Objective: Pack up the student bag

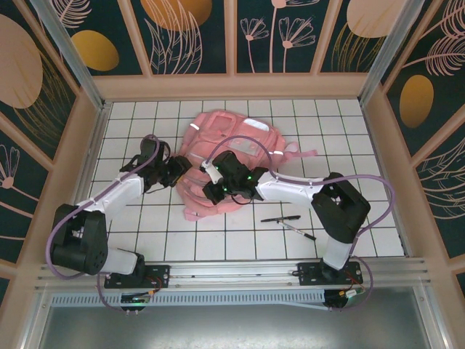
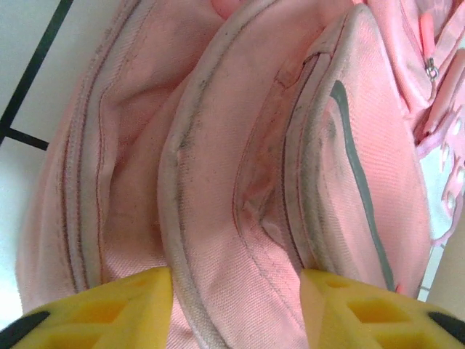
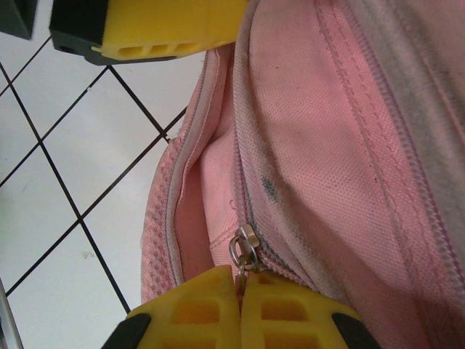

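Close view of the soft pink student bag (image 2: pixel 218 182), its grubby zippered folds and a grey strip (image 2: pixel 360 182) running near to far, one fold lying between the left gripper's (image 2: pixel 236 309) yellow jaws, which stand apart, and white gridded surface (image 2: pixel 29 43) at far left.

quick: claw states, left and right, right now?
Left claw: open, a fold of the student bag between its fingers.
Right claw: shut on the bag's zipper pull.
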Tool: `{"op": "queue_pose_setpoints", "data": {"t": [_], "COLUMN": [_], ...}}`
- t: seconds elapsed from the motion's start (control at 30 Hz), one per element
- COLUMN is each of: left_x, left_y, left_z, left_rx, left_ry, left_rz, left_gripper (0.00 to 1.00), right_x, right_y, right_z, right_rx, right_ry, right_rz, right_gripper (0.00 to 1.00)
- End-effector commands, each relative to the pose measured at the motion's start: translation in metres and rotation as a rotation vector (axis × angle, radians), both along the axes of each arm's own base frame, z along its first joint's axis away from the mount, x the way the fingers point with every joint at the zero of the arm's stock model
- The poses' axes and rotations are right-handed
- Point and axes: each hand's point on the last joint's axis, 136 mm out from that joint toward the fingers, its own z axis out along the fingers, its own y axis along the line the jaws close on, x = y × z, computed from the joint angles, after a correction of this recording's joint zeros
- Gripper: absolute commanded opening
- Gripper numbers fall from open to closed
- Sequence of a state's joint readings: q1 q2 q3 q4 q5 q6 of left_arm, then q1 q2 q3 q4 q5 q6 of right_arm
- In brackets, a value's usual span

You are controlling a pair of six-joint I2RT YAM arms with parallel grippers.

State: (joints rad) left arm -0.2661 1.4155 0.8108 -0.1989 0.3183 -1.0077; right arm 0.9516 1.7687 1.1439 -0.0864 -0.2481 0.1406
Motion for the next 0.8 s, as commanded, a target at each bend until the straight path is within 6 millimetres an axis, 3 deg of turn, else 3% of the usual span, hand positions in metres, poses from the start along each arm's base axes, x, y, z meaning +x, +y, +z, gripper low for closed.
{"op": "queue_pose_setpoints", "data": {"t": [0.0, 0.27, 0.3, 0.37, 0.43, 0.63, 0.77], "left_x": [0.001, -0.008, -0.009, -0.006, -0.001, 0.012, 0.008], "left_y": [-0.015, -0.001, -0.001, -0.006, -0.003, 0.02, 0.029], "left_z": [-0.009, -0.024, -0.024, -0.022, -0.017, 0.009, 0.006], "left_rx": [-0.053, -0.006, -0.019, -0.045, -0.004, 0.108, 0.143], "left_ry": [0.011, 0.025, 0.021, 0.004, -0.004, -0.069, -0.073], "left_rz": [0.015, 0.078, 0.084, 0.073, 0.06, 0.045, -0.006], "left_gripper": [0.41, 0.36, 0.29, 0.0, 0.0, 0.0, 0.0], "right_x": [-0.011, -0.006, -0.006, -0.007, -0.006, -0.005, 0.003], "right_y": [0.038, 0.034, 0.033, 0.031, 0.023, -0.028, -0.069], "right_z": [0.035, 0.033, 0.034, 0.031, 0.021, -0.013, -0.031], "right_rx": [0.137, 0.122, 0.12, 0.104, 0.05, -0.138, -0.235], "right_ry": [-0.039, -0.056, -0.059, -0.053, -0.044, -0.012, 0.052], "right_rz": [0.087, 0.034, 0.032, 0.027, 0.008, -0.076, -0.17], "right_gripper": [0.0, 0.0, 0.0, 0.0, 0.0, 0.0, 0.0]}}
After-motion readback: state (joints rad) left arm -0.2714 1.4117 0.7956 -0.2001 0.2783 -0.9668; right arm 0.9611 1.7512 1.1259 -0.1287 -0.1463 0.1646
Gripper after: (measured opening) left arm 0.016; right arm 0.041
